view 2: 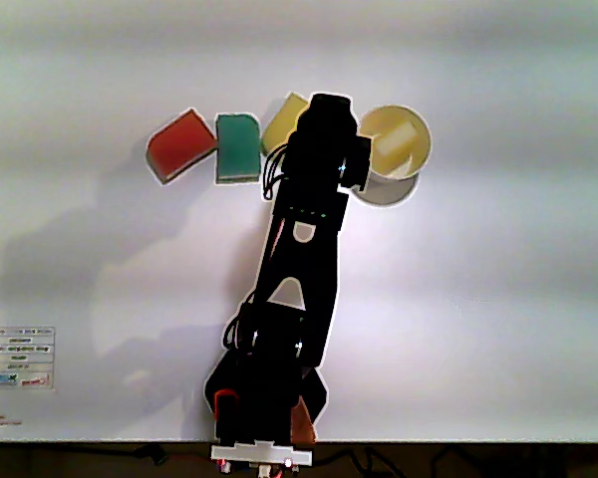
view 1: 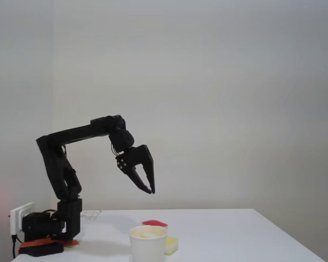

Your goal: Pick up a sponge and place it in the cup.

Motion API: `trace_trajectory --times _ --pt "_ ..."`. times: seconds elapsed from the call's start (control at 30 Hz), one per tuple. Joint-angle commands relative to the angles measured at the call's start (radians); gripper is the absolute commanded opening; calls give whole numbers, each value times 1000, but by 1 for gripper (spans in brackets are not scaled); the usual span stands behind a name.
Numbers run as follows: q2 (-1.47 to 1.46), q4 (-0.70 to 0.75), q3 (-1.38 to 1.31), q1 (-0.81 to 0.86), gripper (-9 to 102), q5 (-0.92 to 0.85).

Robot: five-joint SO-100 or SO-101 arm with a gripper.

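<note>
The white paper cup (view 1: 148,244) stands at the table's front edge in the fixed view. From above, the cup (view 2: 420,139) holds the pale yellow sponge (view 2: 399,142), which lies inside it. The sponge's top (view 1: 147,233) shows just at the rim. My black gripper (view 1: 151,191) hangs well above the cup, pointing down. Its fingertips meet and nothing is between them. In the other view the arm's wrist (view 2: 324,134) covers the fingers, just left of the cup.
A red-topped sponge (view 2: 181,144), a green sponge (view 2: 238,147) and a brighter yellow sponge (view 2: 284,119) lie in a row left of the cup. The arm's base (view 1: 49,229) is clamped at the table's left end. A label sheet (view 2: 15,358) lies near the table's edge.
</note>
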Motion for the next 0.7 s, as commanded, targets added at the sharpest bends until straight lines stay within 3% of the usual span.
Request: trace_trajectory --times 0.0,0.67 --pt "98 -37 60 -18 0 -25" --pt "592 -169 529 -146 0 -46"
